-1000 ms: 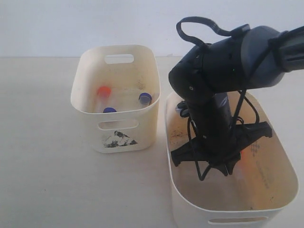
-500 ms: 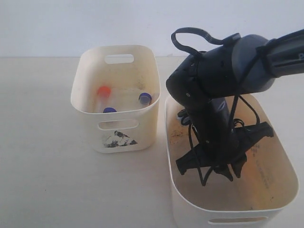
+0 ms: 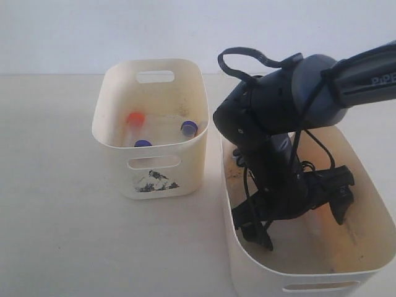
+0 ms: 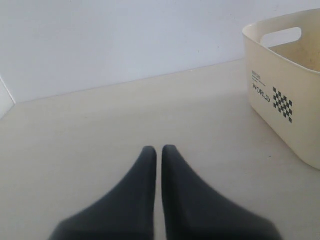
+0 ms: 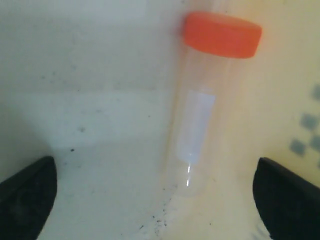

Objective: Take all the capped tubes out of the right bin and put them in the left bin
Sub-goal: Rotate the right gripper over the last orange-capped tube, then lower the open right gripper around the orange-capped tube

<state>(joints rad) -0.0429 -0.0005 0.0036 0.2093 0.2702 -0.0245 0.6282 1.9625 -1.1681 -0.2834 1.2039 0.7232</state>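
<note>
The right bin [image 3: 371, 210] holds my right gripper [image 3: 302, 228], which is low inside it and wide open. In the right wrist view a clear tube [image 5: 196, 120] with an orange cap [image 5: 221, 34] and a white label lies on the bin floor between the spread fingers [image 5: 26, 196] of the right gripper [image 5: 155, 172], untouched. The arm hides that tube in the exterior view. The left bin [image 3: 162, 176], with its torn sticker, contains one orange-capped tube [image 3: 135, 118] and two blue-capped tubes [image 3: 143, 143] [image 3: 189, 128]. My left gripper [image 4: 158, 149] is shut and empty over bare table.
A cream bin [image 4: 295, 125] with a "WORLD" checker label stands off to one side in the left wrist view; I cannot tell which bin it is. The two bins nearly touch. The right arm [image 3: 278, 111] and its cable loop hang over the right one.
My right gripper has sunk deeper into the right bin and opened wide. The tubes in the left bin have not moved.
</note>
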